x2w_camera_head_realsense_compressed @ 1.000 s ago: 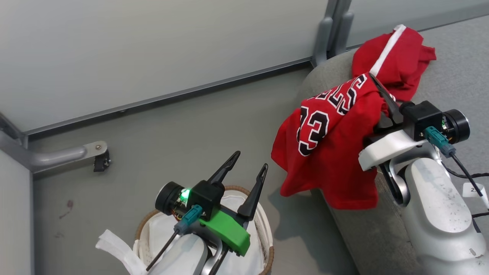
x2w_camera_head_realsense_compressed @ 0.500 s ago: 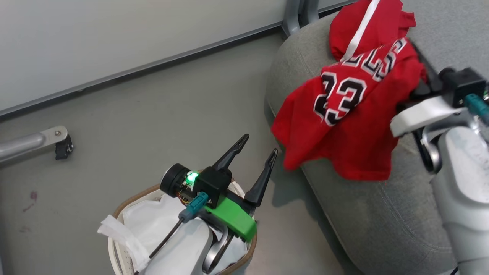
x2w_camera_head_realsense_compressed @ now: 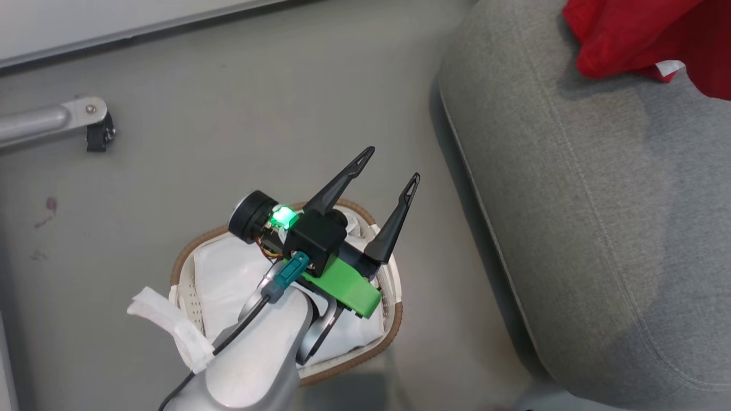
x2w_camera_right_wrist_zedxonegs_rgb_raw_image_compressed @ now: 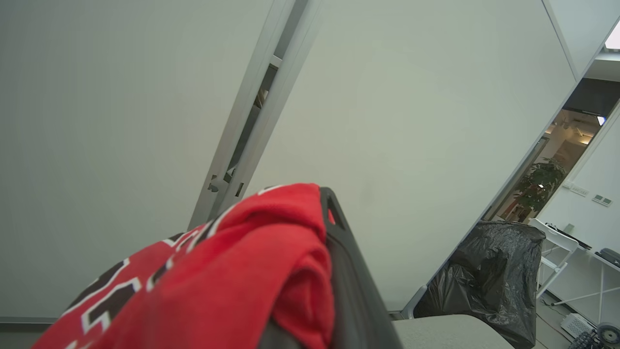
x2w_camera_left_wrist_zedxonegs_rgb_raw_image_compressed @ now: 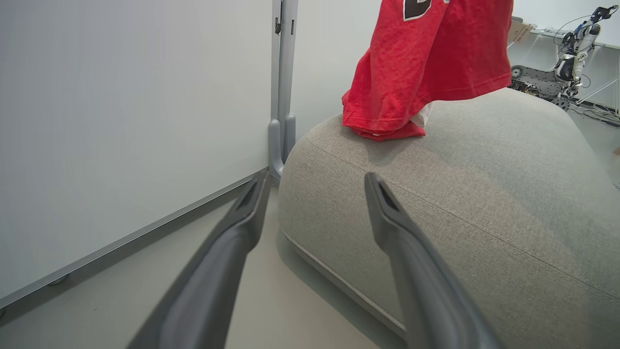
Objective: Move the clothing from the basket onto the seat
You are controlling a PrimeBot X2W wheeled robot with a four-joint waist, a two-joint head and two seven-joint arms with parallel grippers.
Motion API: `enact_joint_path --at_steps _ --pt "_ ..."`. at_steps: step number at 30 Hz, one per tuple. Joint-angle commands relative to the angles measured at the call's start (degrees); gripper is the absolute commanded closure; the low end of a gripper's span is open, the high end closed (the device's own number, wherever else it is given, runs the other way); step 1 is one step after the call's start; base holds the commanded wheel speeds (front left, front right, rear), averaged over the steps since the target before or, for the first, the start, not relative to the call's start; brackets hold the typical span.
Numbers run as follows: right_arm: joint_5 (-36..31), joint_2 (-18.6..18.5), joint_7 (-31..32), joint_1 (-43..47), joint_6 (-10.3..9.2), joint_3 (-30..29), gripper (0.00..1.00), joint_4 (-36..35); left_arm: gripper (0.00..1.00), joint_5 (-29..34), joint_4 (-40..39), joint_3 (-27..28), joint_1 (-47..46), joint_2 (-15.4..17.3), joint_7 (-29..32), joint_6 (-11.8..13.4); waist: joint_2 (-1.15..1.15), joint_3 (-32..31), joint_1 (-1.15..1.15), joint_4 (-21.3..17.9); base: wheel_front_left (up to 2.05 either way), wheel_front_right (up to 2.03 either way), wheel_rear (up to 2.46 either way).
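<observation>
Nearest, the left gripper (x2w_camera_head_realsense_compressed: 393, 163) hangs spread and empty above the basket (x2w_camera_head_realsense_compressed: 394, 319), where I see just the white liner (x2w_camera_head_realsense_compressed: 223, 274). Farther off, the right gripper (x2w_camera_right_wrist_zedxonegs_rgb_raw_image_compressed: 322, 196), pinching the jersey (x2w_camera_left_wrist_zedxonegs_rgb_raw_image_compressed: 426, 53), has carried it from the edge of the seat (x2w_camera_head_realsense_compressed: 599, 200) over its top. Only letting go looks left. The lettering is too cropped to read.

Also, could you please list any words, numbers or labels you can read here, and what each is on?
No text reads in full.
On the red jersey: black white-edged characters, cropped in the left wrist view, folded in the right wrist view; unreadable.
On the tan card beyond the seat: any writing is too small to read.
</observation>
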Motion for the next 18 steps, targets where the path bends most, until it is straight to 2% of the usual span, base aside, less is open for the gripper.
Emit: enact_joint_path --at_steps 1,7,18 --pt "0.39 -0.4 -0.26 -1.33 -0.07 -0.57 1.0 1.3 0.0 0.46 -0.39 0.19 -1.63 0.54 0.04 -0.13 0.0 6.69 0.0 3.81 0.0 0.0 0.0" --pt "-0.62 -1.34 -0.46 -2.09 -0.08 -3.3 1.0 7.9 0.0 2.02 -1.44 0.63 -4.45 1.4 0.04 -0.13 0.0 12.34 0.0 4.66 0.0 0.0 0.0" --pt "-3.27 5.25 -0.52 6.15 -0.08 -9.54 1.0 9.39 0.0 3.01 -1.58 1.56 -4.6 2.61 0.04 -0.13 0.0 15.35 0.0 1.77 0.0 0.0 0.0"
